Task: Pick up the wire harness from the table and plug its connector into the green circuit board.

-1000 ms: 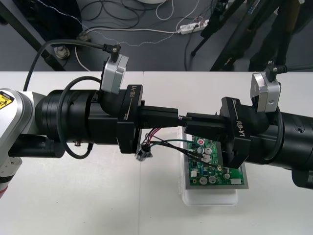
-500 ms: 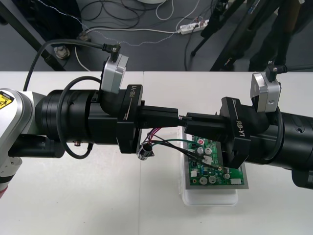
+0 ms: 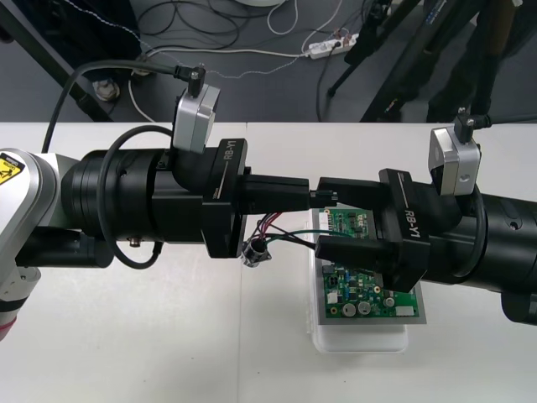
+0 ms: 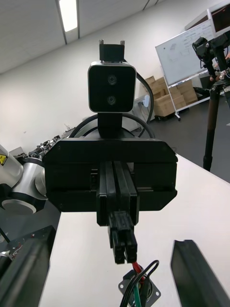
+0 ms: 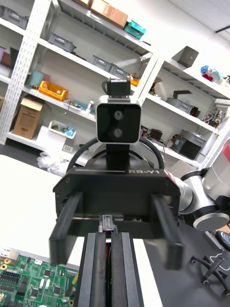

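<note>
My left gripper (image 3: 312, 195) reaches in over the green circuit board (image 3: 369, 298) on its white base (image 3: 361, 340). It is shut on the harness's black plug (image 4: 124, 247). The red, green and black wires (image 3: 281, 233) hang from it down to the round metal socket (image 3: 254, 251), which dangles above the table just left of the board. My right gripper (image 3: 322, 216) faces it over the board and is open. Its fingers (image 4: 194, 273) stand wide apart on either side of the left fingertips and touch nothing.
The table's far edge and the dark floor with cables lie behind both arms. Bare table (image 3: 168, 336) spreads to the front left of the board.
My right gripper has opened, its fingers spreading away from the left fingertips. The left gripper keeps the plug, and the hanging socket has swung slightly.
</note>
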Controlling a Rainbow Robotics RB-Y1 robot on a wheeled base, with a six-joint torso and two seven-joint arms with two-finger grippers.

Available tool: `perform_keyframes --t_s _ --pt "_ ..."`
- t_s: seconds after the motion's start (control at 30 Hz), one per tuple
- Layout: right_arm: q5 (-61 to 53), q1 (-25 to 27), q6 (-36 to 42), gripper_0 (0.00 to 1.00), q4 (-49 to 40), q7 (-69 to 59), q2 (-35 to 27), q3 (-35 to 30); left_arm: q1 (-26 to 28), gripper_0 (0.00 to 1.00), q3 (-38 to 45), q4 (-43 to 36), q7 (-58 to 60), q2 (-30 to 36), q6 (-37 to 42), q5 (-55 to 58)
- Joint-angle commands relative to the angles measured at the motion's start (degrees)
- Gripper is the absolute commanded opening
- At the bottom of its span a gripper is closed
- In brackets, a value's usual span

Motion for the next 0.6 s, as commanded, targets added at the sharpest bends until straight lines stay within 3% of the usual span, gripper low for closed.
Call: perform_keyframes --t_s 0.03,0.37,0.6 --pt "-0.61 -0.88 -0.49 1.00 -2.09 2.07 -3.11 -0.05 -2.91 0.00 -0.52 -1.12 -1.21 -1.32 3.37 1.21" --pt "-0.61 -0.88 -6.02 1.00 -2.00 1.45 -9.53 -4.53 -1.42 0.00 1.76 -1.03 -2.62 -1.32 3.37 1.12" --pt "0.36 -0.88 -14.11 1.00 -2.09 1.19 -17.96 -8.58 2.45 0.00 4.05 -0.94 -8.59 -0.70 3.29 1.04"
